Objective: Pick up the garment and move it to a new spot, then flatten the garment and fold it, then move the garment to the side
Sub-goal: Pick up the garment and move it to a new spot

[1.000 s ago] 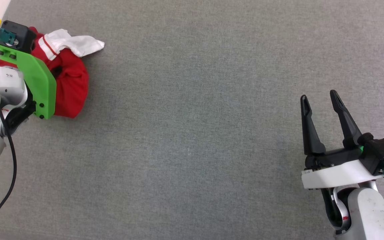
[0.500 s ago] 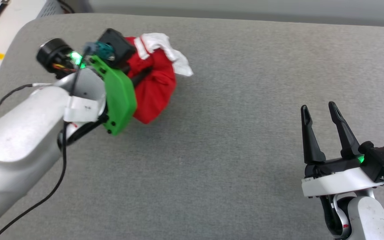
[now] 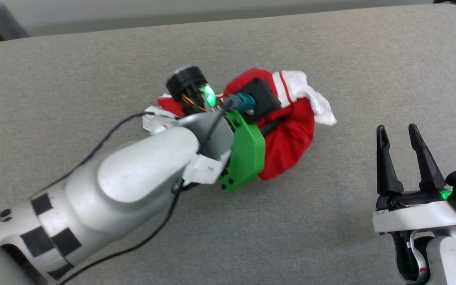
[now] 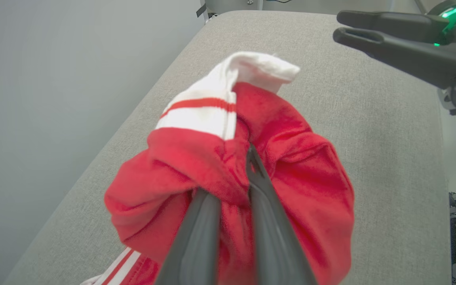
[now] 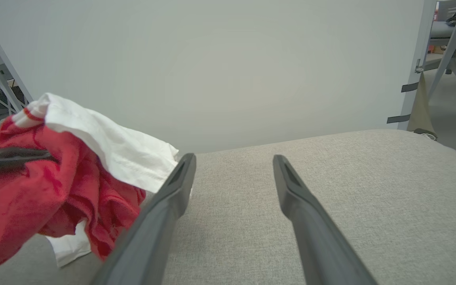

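Left gripper (image 4: 232, 168) clenched on the bunched garment (image 3: 291, 134), around the middle of the surface (image 3: 93, 71), nearer its far edge.
Red cloth pinched between the two dark fingers, a white sleeve with a red stripe heaped on top and trailing toward the right edge; contact between the lowest fold and the surface not clear. Right gripper (image 3: 397, 128) spread wide and empty toward the near right corner, fingers pointing at the far edge, close to the sleeve but apart from it.
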Controlling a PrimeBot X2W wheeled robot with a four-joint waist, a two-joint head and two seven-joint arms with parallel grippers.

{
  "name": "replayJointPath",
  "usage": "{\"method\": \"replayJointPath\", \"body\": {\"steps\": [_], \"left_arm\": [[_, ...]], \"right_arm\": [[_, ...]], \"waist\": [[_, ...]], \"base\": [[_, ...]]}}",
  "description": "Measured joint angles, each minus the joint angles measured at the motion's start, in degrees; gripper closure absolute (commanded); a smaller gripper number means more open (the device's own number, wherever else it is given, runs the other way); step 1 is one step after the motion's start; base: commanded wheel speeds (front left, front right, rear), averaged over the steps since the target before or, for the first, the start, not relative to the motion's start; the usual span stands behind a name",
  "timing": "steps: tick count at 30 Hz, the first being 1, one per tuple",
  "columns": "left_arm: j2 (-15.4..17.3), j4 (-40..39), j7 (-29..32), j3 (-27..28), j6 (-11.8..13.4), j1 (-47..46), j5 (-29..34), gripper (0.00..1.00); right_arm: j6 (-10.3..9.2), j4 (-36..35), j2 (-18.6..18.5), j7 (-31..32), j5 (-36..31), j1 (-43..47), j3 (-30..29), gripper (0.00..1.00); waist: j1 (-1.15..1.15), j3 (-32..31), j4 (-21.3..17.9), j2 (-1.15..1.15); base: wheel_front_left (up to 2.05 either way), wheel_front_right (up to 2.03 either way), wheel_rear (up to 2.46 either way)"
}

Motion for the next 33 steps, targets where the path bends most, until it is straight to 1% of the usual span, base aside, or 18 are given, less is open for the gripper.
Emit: {"method": "replayJointPath", "body": {"steps": [3, 7, 11, 15, 19, 20, 21, 22, 26, 28, 29, 31, 33], "left_arm": [[-2.6, 2.3, -0.8, -1.5, 0.0, 1.9, 0.1, 1.0], [-5.4, 5.6, -1.3, -2.2, 0.0, 8.3, 1.0, 1.0], [-7.9, 6.8, 1.3, -2.4, 0.0, 15.7, 4.7, 1.0], [-9.2, 6.5, 2.8, -2.5, 0.0, 20.0, 6.0, 1.0], [-9.9, 6.9, 1.4, -2.5, 0.0, 20.4, 6.1, 1.0], [-10.1, 7.4, 0.1, -2.5, 0.0, 20.4, 6.1, 0.84], [-10.2, 8.3, -1.8, -2.5, 0.0, 20.2, 6.0, 0.06], [-10.4, 9.3, -3.9, -2.5, 0.0, 20.0, 5.9, 0.0], [-11.3, 12.8, -12.2, -0.9, 0.3, 18.6, 6.9, 0.0], [-11.9, 13.4, -16.6, 0.8, 2.3, 17.9, 8.6, 0.0], [-12.1, 13.4, -17.9, 1.3, 3.2, 17.8, 8.9, 0.0], [-12.2, 12.7, -21.0, 2.9, 5.7, 17.8, 9.1, 0.0], [-11.9, 11.7, -22.6, 3.9, 7.7, 17.9, 9.5, 0.0]], "right_arm": [[0.0, -0.2, 0.0, 0.0, 0.2, 0.0, -0.2, 0.0], [0.0, -0.2, 0.0, 0.0, 0.3, 0.0, -0.4, 0.0], [0.0, -0.1, 0.0, 0.0, 0.3, 0.0, -0.3, 0.0], [0.0, 0.0, 0.0, 0.0, 0.3, 0.0, -0.1, 0.0], [0.0, 0.3, 0.0, 0.0, 0.2, 0.0, -0.3, 0.0], [0.0, 0.4, 0.0, 0.0, 0.2, 0.0, -0.3, 0.0], [0.0, 0.5, 0.0, 0.0, 0.2, 0.1, -0.3, 0.0], [0.0, 0.6, 0.0, 0.0, 0.1, 0.1, -0.3, 0.0], [0.0, 0.9, 0.0, 0.0, 0.0, 1.3, -0.5, 0.0], [0.0, 1.1, 0.0, 0.0, -0.2, 2.1, -0.6, 0.0], [0.0, 1.1, 0.0, 0.0, -0.3, 2.4, -0.8, 0.0], [0.0, 1.2, 0.0, 0.0, -0.4, 2.9, -1.3, 0.0], [0.0, 1.2, 0.0, 0.0, -0.6, 3.5, -1.6, 0.0]], "waist": [[0.0, 0.6, -1.5, 0.0], [0.0, 1.8, -2.3, 0.0], [0.0, 2.5, -2.3, 0.0], [0.0, 2.5, -1.6, 0.0], [0.0, 2.1, -0.7, 0.0], [0.0, 1.9, -0.4, 0.0], [0.0, 1.6, -0.2, 0.0], [0.0, 1.2, 0.0, 0.0], [0.0, -0.2, 1.0, 0.0], [0.0, -1.1, 1.5, 0.0], [0.0, -1.5, 1.8, 0.0], [0.0, -2.6, 2.6, 0.0], [0.0, -3.4, 3.3, 0.0]], "base": [[0.0, 0.0, 0.0], [0.0, 0.0, 0.0], [0.0, 0.0, 0.0], [0.0, 0.0, 0.0], [0.0, 0.0, 0.0], [0.0, 0.0, 0.0], [0.0, 0.0, 0.0], [0.0, 0.0, 0.0], [0.0, 0.0, 0.0], [0.0, 0.0, 0.0], [0.0, 0.0, 0.0], [0.0, 0.0, 0.0], [0.0, 0.0, 0.0]]}}
